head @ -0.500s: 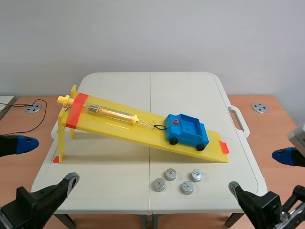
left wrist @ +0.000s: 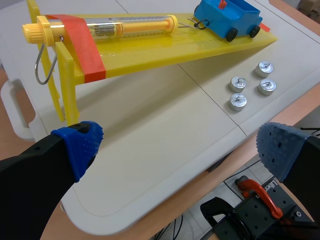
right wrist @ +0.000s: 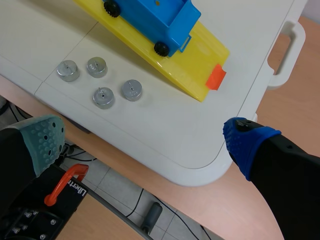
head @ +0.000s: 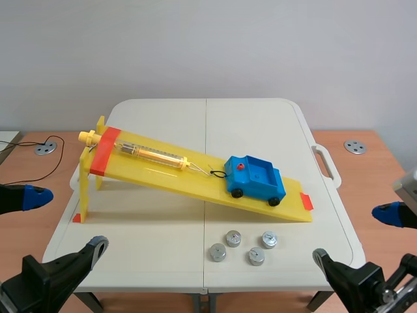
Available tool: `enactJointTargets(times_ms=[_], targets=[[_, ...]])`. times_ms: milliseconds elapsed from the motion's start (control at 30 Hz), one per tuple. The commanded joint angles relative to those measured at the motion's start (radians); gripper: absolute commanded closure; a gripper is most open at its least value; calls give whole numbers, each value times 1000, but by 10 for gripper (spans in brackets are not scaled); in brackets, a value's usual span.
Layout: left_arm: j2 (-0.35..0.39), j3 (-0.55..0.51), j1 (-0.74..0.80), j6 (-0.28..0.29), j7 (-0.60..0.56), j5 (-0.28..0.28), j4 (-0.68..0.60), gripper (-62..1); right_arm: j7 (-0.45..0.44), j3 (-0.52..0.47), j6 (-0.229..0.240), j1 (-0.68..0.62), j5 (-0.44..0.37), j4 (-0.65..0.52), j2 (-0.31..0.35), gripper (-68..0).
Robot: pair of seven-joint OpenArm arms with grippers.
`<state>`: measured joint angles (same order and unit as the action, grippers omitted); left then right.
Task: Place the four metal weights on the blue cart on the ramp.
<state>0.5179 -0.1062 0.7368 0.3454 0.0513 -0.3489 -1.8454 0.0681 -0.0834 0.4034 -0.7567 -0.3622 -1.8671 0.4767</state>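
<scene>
A blue cart stands low on the yellow ramp, its open bed empty. Several small metal weights lie in a cluster on the white table in front of the ramp's low end: one at the cluster's left, another at its right. The left wrist view has the weights ahead of and right of my left gripper, with the cart farther off. My right gripper is open near the table's edge, the weights just ahead and the cart beyond. Both grippers hold nothing.
A clear spring scale lies on the ramp, tied to the cart's front by a black cord. The ramp's high end stands on yellow legs at the left. The table has a handle on its right side.
</scene>
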Motion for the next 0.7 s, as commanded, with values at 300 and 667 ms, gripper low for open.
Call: enactJointTargets(times_ms=[300, 667], targets=[[-2, -16, 8, 24, -49, -77, -69, -623, -2, -33, -10, 73, -27, -56, 27, -659], [-41, -16, -44, 24, 34, -74, -68, -314, 88, 18, -5, 157, -26, -56, -7, -659]])
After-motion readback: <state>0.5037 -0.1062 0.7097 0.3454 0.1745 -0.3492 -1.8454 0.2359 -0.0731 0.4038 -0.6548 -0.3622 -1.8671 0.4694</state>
